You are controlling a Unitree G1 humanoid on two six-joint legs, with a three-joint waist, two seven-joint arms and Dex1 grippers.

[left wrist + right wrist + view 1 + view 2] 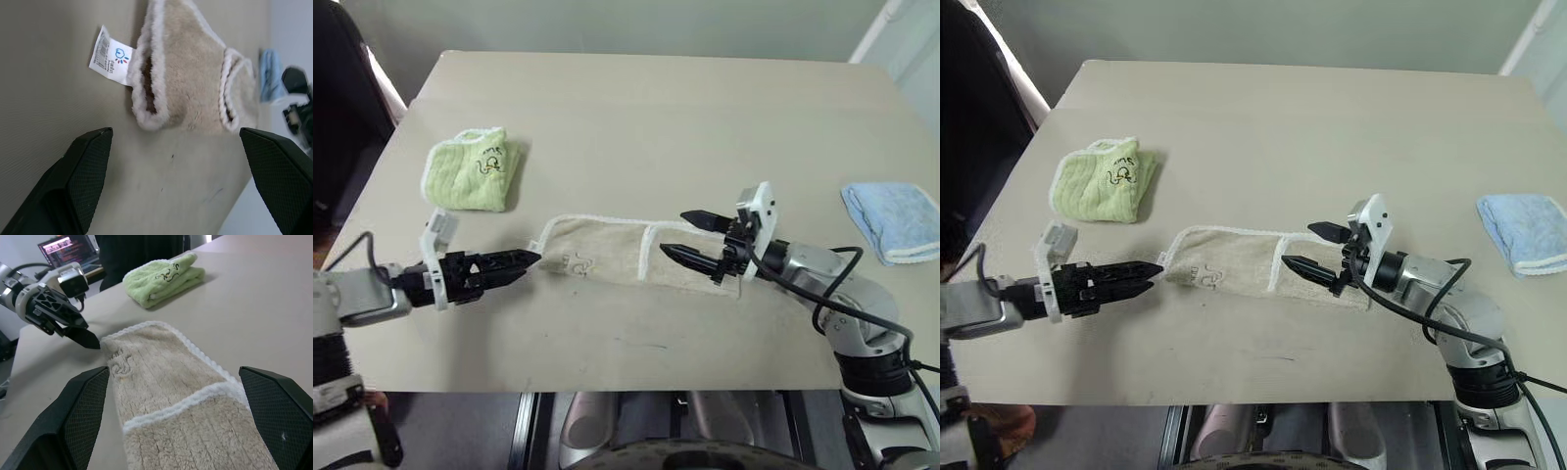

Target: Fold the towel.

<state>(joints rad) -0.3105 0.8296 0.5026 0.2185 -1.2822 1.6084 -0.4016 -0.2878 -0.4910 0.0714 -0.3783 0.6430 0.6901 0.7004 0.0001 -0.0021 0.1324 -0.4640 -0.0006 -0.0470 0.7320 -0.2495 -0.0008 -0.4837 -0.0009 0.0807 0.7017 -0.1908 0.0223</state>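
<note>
The table (636,117) fills most of the frame. At lower centre lies the towel (607,253), folded into a long strip. The right gripper (690,237) hovers over its right end, jaws wide, empty. The left gripper (514,264), at the towel's left end, gapes empty too.

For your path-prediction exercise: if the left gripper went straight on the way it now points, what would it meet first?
Probably the towel: the left gripper, open, points at its near end with the white label, though height above the table is unclear.
</note>
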